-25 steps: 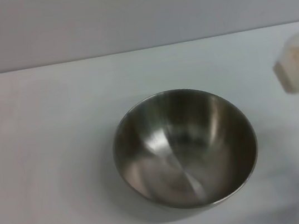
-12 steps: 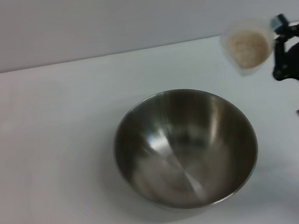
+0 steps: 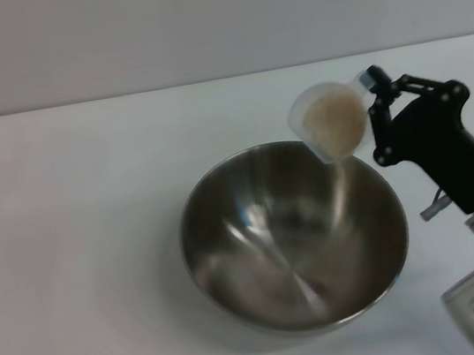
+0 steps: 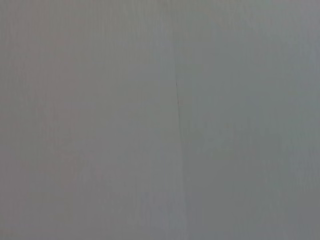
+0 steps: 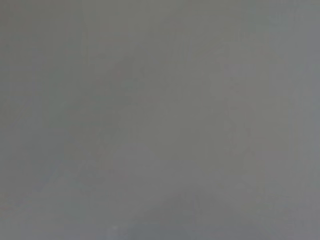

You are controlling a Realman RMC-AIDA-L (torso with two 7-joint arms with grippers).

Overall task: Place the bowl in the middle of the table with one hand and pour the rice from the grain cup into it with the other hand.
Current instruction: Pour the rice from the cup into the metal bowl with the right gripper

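Right hand (image 3: pixel 369 95): clenched on grain cup (image 3: pixel 331 119), held tilted above the bowl rim at 1 o'clock | Rice (image 3: pixel 332 119): inside cup, mouth facing the head camera | Bowl (image 3: pixel 294 233): upright on tabletop (image 3: pixel 79 255), center of view | Left hand: not visible | Wrist views: featureless grey.

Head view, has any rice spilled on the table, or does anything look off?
Nothing stands out. The rice is in the tilted grain cup, held by the right gripper over the bowl rim. No grains show on the table.
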